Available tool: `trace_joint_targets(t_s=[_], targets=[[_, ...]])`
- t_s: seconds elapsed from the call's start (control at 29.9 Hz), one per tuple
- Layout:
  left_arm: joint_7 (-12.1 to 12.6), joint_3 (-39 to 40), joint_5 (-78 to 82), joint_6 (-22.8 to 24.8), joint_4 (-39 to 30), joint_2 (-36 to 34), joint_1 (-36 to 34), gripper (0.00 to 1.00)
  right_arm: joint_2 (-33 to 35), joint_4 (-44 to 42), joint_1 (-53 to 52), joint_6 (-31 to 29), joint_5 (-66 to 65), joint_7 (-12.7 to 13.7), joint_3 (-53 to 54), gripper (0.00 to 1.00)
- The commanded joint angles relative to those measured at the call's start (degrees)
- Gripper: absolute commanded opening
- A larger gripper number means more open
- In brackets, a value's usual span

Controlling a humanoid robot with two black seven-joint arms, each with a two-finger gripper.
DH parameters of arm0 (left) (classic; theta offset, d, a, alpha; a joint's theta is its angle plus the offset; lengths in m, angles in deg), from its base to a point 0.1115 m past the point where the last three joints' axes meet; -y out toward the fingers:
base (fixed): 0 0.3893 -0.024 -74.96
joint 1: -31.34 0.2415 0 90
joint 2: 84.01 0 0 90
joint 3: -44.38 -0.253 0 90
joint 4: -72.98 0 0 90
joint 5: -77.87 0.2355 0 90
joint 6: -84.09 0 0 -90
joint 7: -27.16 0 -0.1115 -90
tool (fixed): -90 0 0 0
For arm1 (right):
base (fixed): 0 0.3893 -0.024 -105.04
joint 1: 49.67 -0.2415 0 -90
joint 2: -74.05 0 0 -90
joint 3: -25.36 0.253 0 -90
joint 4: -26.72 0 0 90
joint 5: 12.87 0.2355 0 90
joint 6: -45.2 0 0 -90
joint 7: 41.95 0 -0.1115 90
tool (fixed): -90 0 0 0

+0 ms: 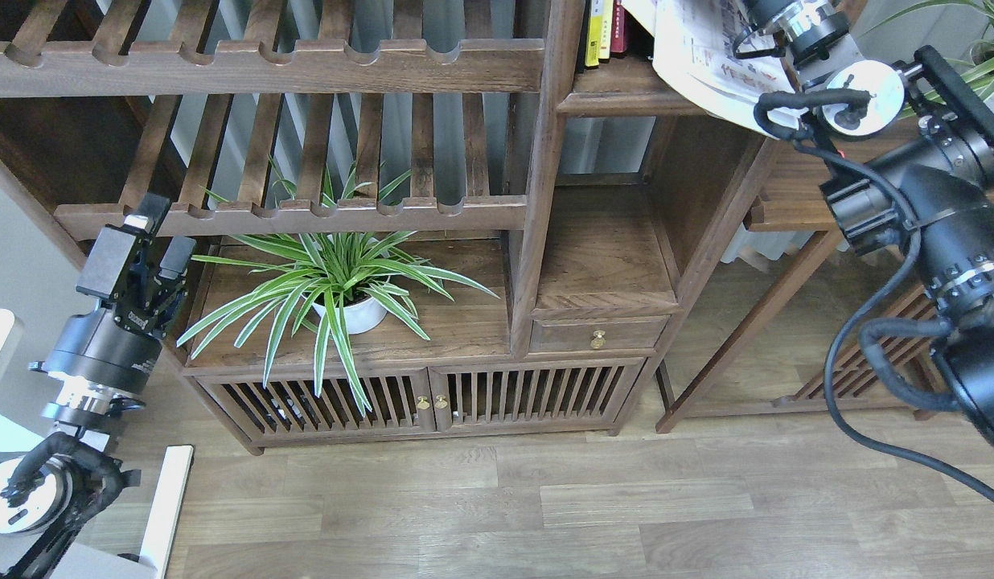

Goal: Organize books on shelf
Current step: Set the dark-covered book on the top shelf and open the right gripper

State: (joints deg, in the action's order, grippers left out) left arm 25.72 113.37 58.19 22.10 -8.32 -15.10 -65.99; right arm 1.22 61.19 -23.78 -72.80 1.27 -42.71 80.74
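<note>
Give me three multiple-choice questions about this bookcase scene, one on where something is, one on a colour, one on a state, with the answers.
1. Where does the potted plant stand?
A. on the floor
B. on the cabinet top under the slatted rack
C. in the top cubby

2. What colour is the plant's pot?
A. white
B. red
C. black

3. How is the left gripper?
A. clamped on a book
C. holding the plant
B. open, holding nothing

Answers:
1 B: its pot sits on the board above the slatted doors.
2 A: the pot shows white among the leaves.
3 B: its fingers stand apart with nothing between them.
</note>
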Motion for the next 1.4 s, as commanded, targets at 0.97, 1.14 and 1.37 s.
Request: trace_joint_targets(t_s=[0.97,1.14,1.37], targets=[[0.12,0.52,0.0,-0.01,0.0,0.09,0.2,0.99,7.87,1.73,-7.43,0.01,0.18,-0.13,2.01,0.96],[0.12,0.52,0.0,-0.01,0.0,0.09,0.2,0.99,9.8,3.75,-4.45,0.01,0.18,-0.21,2.27,0.96],[0.21,0.52,0.0,-0.01,-0.09,0.17,-0.59,0.99,13.06,13.59,6.19,0.01,0.27,-0.21,2.8,0.97]])
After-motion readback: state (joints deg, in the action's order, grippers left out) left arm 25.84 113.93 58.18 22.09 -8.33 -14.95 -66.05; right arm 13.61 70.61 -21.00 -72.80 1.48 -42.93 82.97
